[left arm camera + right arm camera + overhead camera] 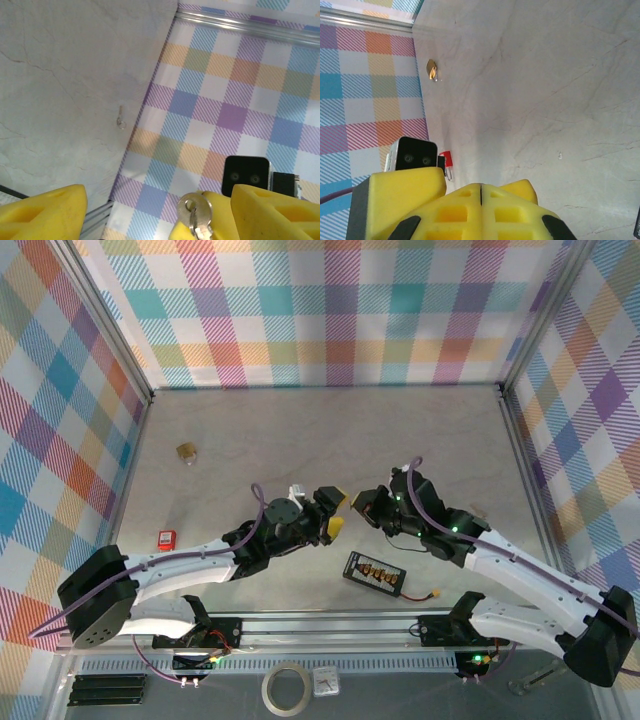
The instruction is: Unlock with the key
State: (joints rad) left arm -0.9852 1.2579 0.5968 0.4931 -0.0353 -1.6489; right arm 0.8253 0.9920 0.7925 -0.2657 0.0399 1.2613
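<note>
Right gripper [480, 192]: yellow fingers closed tip to tip, apparently nipping the silver metal key [196, 215], blade hidden, round bow uppermost.
Left gripper [157, 194]: spread wide, empty, one finger on either side of the key.
Key: raised over the near middle of the table; judged light, rigid, thin and slippery, apt to pivot; best taken flat across the bow.
Small brass padlock [186, 451]: far left, well apart, near the checked wall.
Black connector board [373, 575]: just nearer than the grippers.
Grey tabletop [330, 430]: open room beyond.
</note>
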